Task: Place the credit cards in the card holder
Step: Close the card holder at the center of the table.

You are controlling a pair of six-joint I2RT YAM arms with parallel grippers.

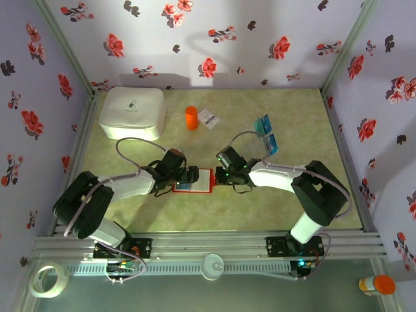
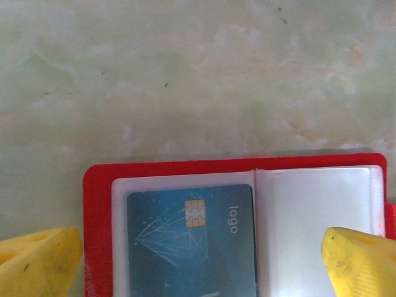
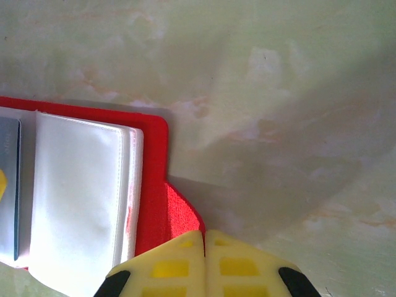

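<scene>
card holder [image 2: 99,204]: red, open, glossy sleeves [image 2: 315,223] | teal card [image 2: 185,241] sleeved | left jaws wide, empty | right jaws shut (at flap [image 3: 182,210])

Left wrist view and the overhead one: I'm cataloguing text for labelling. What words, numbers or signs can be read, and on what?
"logo": on the blue credit card pocketed in the red card holder, beside its gold chip.
White box: lid mark too small to read.
White paper card: blue print too small to read.
Loose cards: markings blurred.

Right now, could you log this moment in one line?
wallet open, one card in | left gripper open over wallet | right gripper shut at wallet edge | spare cards beyond
</scene>
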